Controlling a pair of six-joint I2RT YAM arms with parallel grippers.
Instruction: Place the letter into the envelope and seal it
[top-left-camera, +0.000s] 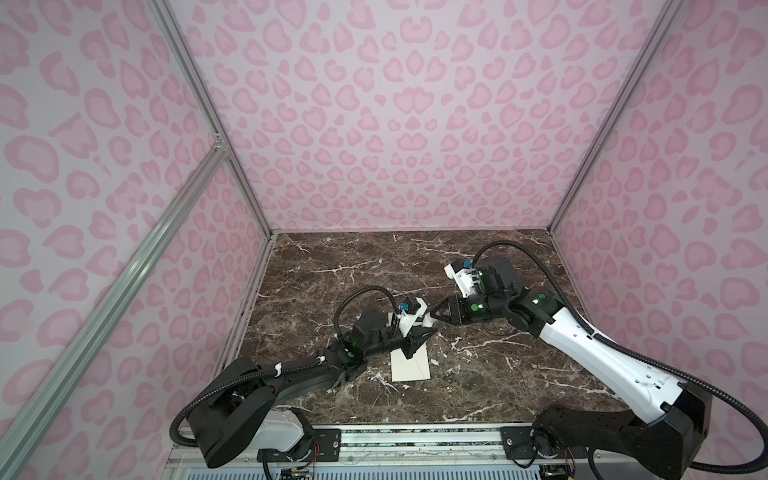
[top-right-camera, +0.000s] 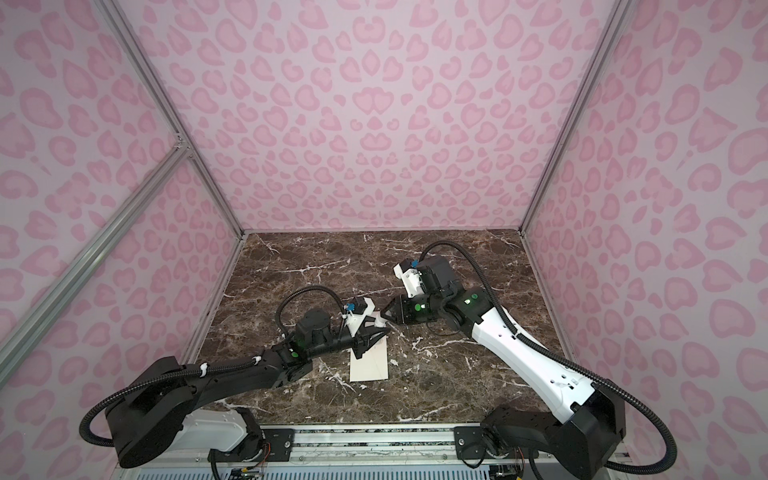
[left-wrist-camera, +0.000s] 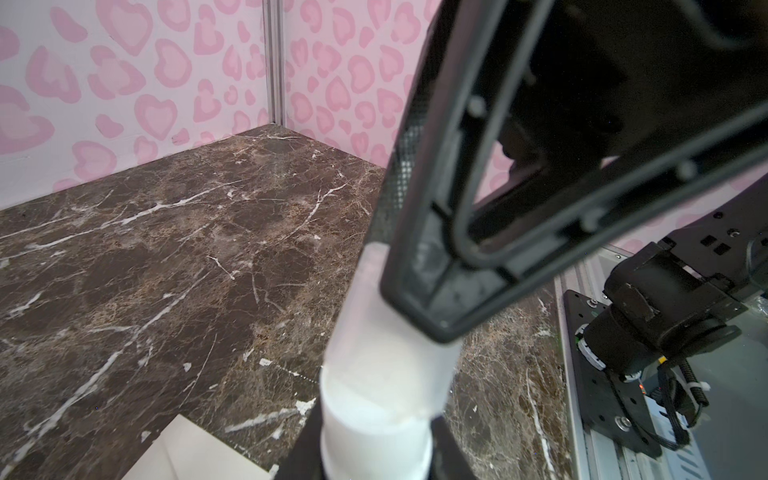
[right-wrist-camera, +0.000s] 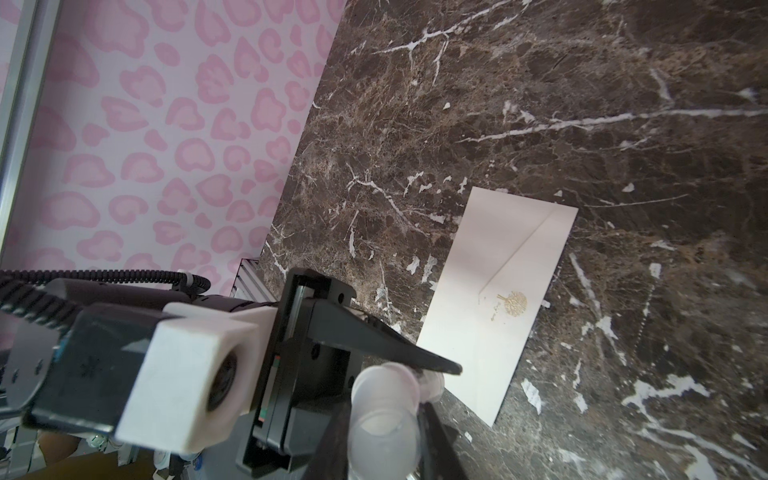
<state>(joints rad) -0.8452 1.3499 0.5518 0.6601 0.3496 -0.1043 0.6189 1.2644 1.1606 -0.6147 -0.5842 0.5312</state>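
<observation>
Envelope (top-left-camera: 413, 368) lies flat, bare marble table (top-left-camera: 519, 374) bordering its edges.

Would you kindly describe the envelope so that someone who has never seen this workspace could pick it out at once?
Start from the dark marble tabletop between the pink-patterned walls. Near its middle, partly under the left gripper, lies the envelope. It is the only flat cream rectangle there, flap closed with a tiny gold emblem, unlike the small round white stick nearby.

The envelope (right-wrist-camera: 498, 266) lies on the table (top-left-camera: 519, 365) — the stick (left-wrist-camera: 374, 395) by its far end, between left tool (top-left-camera: 424, 337) and right tool (top-left-camera: 436, 318).
</observation>
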